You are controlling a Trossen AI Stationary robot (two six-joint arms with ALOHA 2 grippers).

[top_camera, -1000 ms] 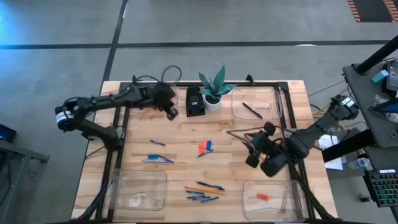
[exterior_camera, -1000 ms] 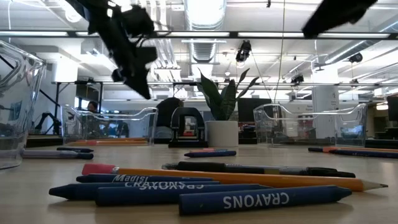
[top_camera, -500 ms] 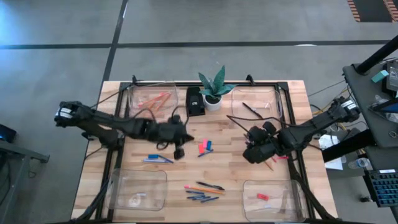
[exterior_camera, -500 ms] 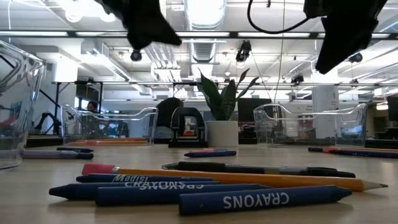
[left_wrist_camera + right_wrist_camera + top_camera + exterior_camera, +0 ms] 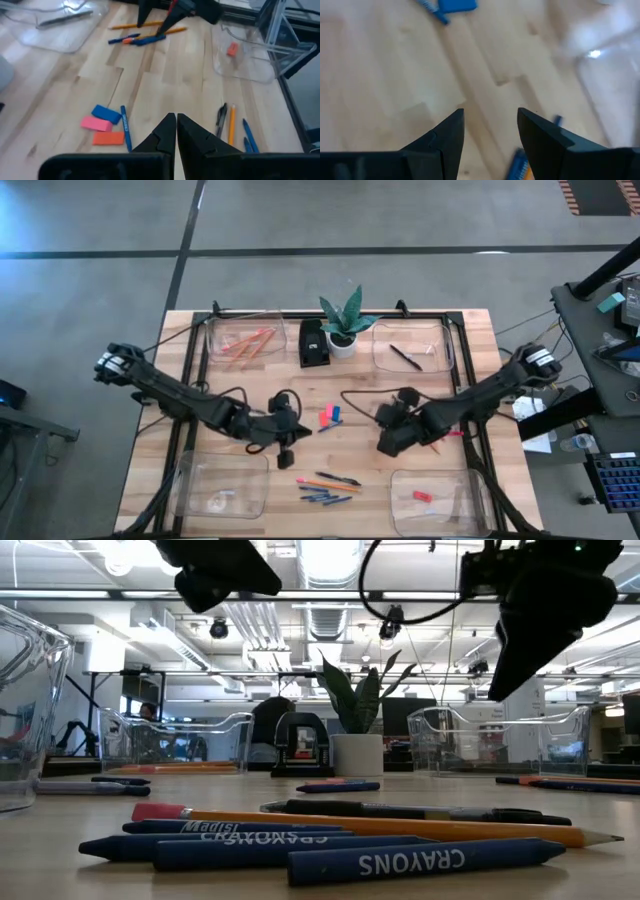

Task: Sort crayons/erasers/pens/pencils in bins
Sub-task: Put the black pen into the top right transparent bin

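Crayons (image 5: pixel 324 498) untouched; left hand (image 5: pixel 176 131) pressed together, right hand (image 5: pixel 490 131) apart, both empty.

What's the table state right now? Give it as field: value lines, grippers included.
left gripper: shut, empty, over mid-table
right gripper: open, empty, over mid-table
loose pile at front edge: blue crayons, orange pencil, black pen
centre: red-pink and blue erasers
far-left clear bin: orange pencils
far-right clear bin: black pen
near-right clear bin: red eraser
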